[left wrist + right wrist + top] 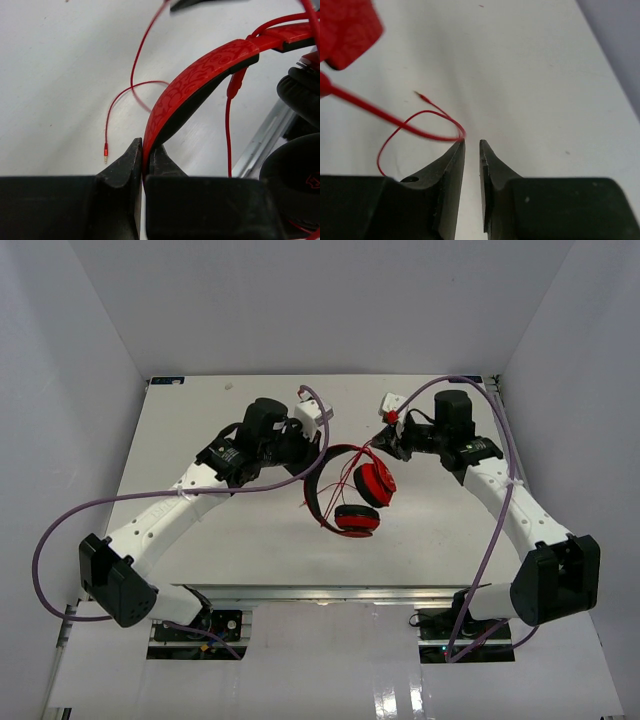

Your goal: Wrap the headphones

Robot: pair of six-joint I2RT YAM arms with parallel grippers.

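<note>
The red headphones (345, 490) are held up over the middle of the table, with both red ear cups (374, 483) close together on the right. My left gripper (308, 462) is shut on the red-and-black headband (200, 75), pinched between the fingertips (131, 160). The thin red cable (131, 87) loops over the table and ends in its plug (105, 151). My right gripper (385, 443) is just right of the headband with its jaws a narrow gap apart and nothing between them (472, 142). A loop of the cable (420, 125) touches the outer side of its left fingertip (458, 147).
White walls enclose the white table (200, 400) on three sides. Thick purple arm cables (120, 502) run along both arms. A metal rail (330, 592) lies along the table's near edge.
</note>
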